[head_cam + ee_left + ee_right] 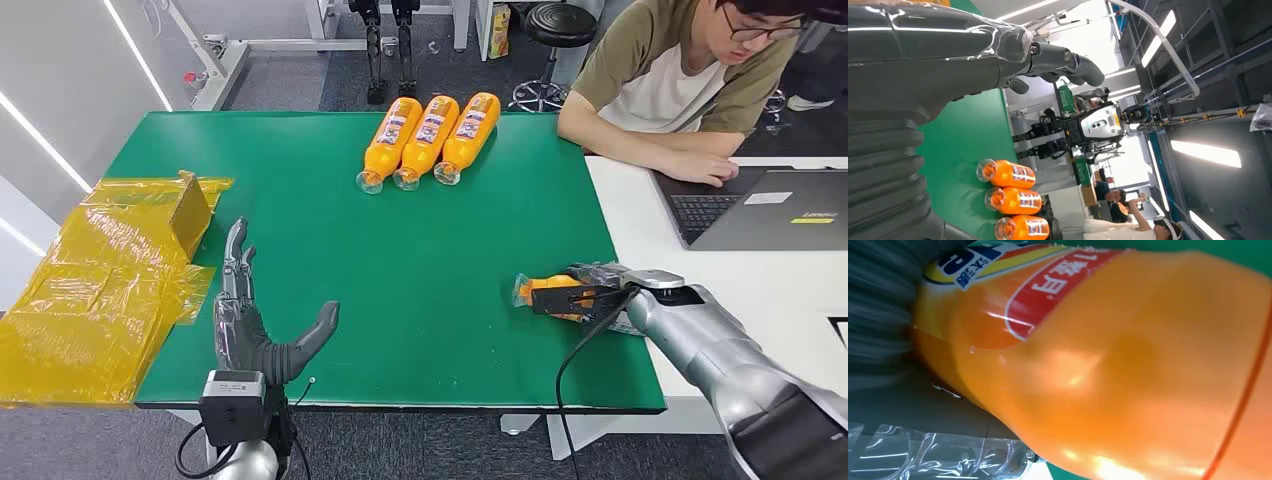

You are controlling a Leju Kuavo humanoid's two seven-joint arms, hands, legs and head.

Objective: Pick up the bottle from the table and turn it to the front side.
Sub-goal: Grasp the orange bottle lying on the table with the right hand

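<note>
Green felt-like cloth covers the table (330,260), and its surface looks flat and matte. At the near edge the left hand (250,325) rests low over the cloth with nothing in it; the dark fingers (237,262) are stretched forward and the thick grey thumb points out to the side, wide apart from them. A grey ribbed cover sits behind this hand in the left wrist view.

On the near right edge of the table the right hand (590,293) grips an orange bottle (545,290), which lies on its side on the cloth. Its smooth plastic is glossy and full of laundry detergent, and the clear end points toward the middle of the table. In the right wrist view the body of the bottle is rounded, with a label (1013,285) in red, yellow and blue; white characters are printed on the red part, but I cannot read them surely.

Left of the table lie crinkled yellow plastic sheets (90,290), half transparent.

At the far edge three bottles (428,140) of the same kind lie side by side, touching, with labels upward and clear ends toward the robot.

Beyond the right corner a person (680,90) in glasses leans on a white desk (780,290) at an open laptop (760,205).
</note>
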